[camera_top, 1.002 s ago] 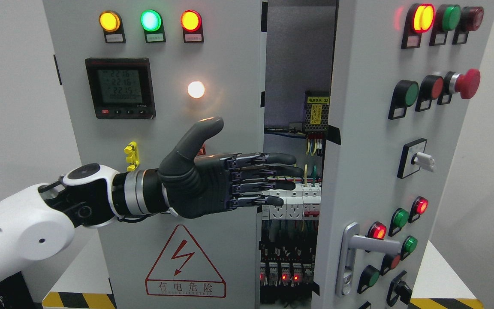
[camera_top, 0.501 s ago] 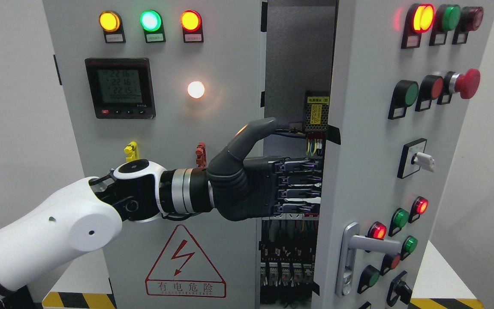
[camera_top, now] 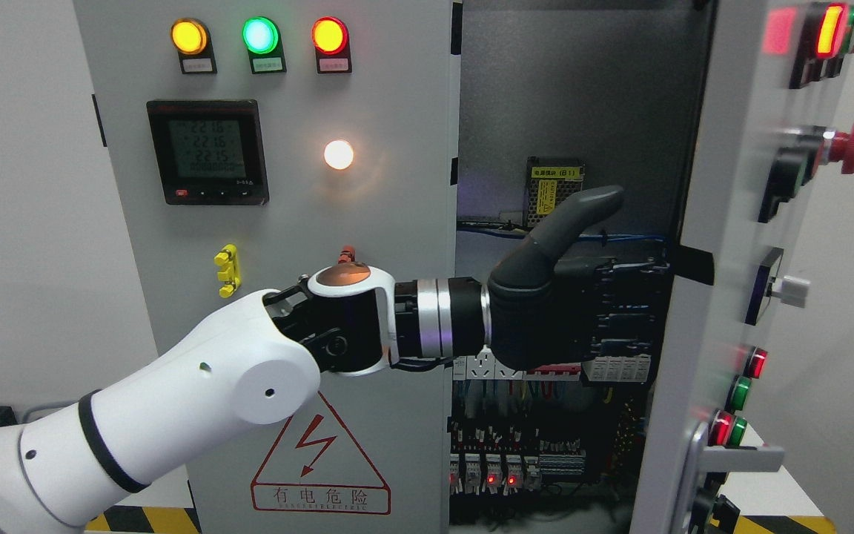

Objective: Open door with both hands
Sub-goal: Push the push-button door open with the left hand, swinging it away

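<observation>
One left hand (camera_top: 583, 311) in view, reaching right across cabinet (camera_top: 286, 222) opening. Fingers (camera_top: 631, 315) against inner edge of right door (camera_top: 701, 297), thumb up; grip unclear, cannot tell. Door at right, long axis vertical, swung wide, face turned right, nearly edge-on.

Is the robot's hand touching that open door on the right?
Touching: the head view shows the left hand with its fingers pressed against the inner edge of the right door.

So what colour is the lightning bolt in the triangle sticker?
The lightning bolt is red, in the head view.
</observation>
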